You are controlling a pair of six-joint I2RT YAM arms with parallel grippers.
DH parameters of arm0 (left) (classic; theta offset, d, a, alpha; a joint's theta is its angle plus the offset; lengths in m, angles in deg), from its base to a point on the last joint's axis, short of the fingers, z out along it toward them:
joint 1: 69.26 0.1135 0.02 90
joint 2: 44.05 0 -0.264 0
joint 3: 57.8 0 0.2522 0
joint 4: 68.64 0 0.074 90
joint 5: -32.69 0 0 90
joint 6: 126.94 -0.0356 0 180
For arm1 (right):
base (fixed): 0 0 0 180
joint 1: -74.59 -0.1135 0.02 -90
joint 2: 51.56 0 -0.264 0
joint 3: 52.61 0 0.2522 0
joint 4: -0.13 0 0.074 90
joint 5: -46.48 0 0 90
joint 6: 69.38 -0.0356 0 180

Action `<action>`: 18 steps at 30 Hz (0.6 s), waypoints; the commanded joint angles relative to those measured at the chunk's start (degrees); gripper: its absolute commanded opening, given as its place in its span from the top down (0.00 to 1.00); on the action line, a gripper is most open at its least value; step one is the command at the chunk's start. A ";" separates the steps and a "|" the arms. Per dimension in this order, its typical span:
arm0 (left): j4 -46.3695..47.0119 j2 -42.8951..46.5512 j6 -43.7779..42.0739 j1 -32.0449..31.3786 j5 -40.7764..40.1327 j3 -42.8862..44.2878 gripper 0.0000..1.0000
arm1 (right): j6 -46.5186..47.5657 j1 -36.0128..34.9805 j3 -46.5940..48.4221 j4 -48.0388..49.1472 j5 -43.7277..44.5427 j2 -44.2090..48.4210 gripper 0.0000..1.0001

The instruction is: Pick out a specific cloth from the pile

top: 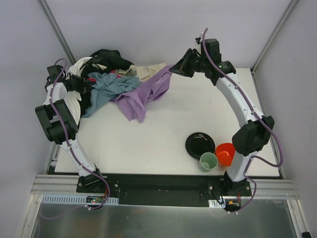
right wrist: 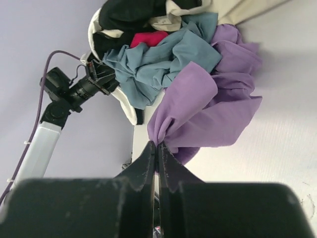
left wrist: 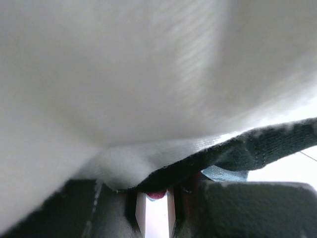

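The lavender cloth (top: 141,94) trails from the pile (top: 106,69) across the table toward the back right. My right gripper (top: 172,69) is shut on one bunched edge of it, and the wrist view shows the cloth (right wrist: 213,109) pinched right at the gripper's (right wrist: 157,145) tips. At the pile's left side, my left gripper (top: 89,84) has its jaws nearly together on the heap's fabric. From that wrist, white fabric (left wrist: 148,74) and a black hem (left wrist: 257,144) lie over the left gripper (left wrist: 154,194). Blue-grey cloth (right wrist: 158,59) lies on the lavender one.
A black plate (top: 200,145), a pale green cup (top: 208,161) and an orange cup (top: 225,153) stand at the table's front right, near the right arm's base. Walls close in the white table (top: 148,139) at the back and sides.
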 commanded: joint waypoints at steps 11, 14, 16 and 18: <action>2.42 6.00 -3.69 0.64 0.09 -4.32 0.73 | 16.09 -9.55 9.93 -18.40 3.87 -10.15 0.44; 2.51 6.88 -4.83 0.64 0.35 -5.64 0.59 | 17.41 -11.93 16.34 -23.23 6.86 -14.28 0.17; 2.51 7.58 -5.45 0.64 0.44 -6.43 0.50 | 17.85 -12.98 20.21 -25.69 7.74 -16.92 0.08; 2.33 8.28 -5.62 0.64 0.53 -6.95 0.39 | 17.85 -13.77 23.21 -27.90 8.18 -19.30 0.04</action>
